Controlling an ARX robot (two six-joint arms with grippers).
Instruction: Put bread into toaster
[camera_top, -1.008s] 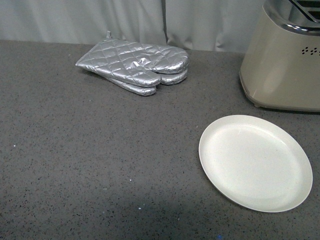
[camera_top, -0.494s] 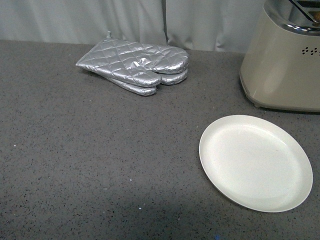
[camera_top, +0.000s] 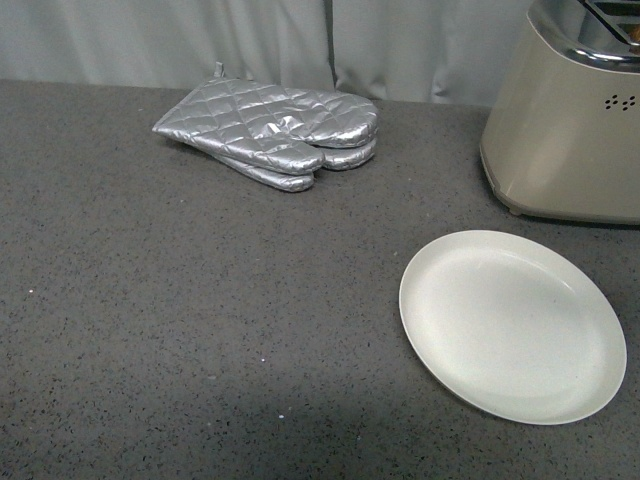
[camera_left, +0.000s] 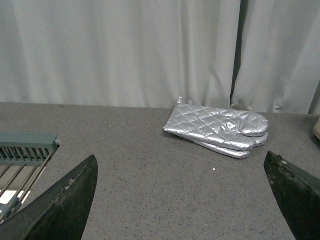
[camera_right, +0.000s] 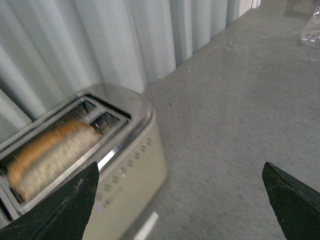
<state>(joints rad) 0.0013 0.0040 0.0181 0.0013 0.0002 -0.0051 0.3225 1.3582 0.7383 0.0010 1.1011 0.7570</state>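
The beige toaster (camera_top: 565, 130) stands at the back right of the grey counter in the front view, cut off by the frame edge. In the right wrist view the toaster (camera_right: 127, 170) shows its chrome top, and the bread (camera_right: 50, 155) stands upright in one slot, its brown crust poking out. My right gripper (camera_right: 180, 205) hangs open above and beside the toaster, nothing between its fingers. Over bare counter my left gripper (camera_left: 182, 200) is open and empty too. Neither arm shows in the front view.
A white plate (camera_top: 512, 325) lies bare in front of the toaster. Two stacked silver quilted oven mitts (camera_top: 270, 132) lie at the back centre, seen as mitts (camera_left: 217, 129) from the left wrist. A green rack (camera_left: 25, 160) sits beside the left gripper. Grey curtains close the back.
The front view is almost unchanged; the picture has shifted by a pixel or two. Neither arm appears in it at any time.
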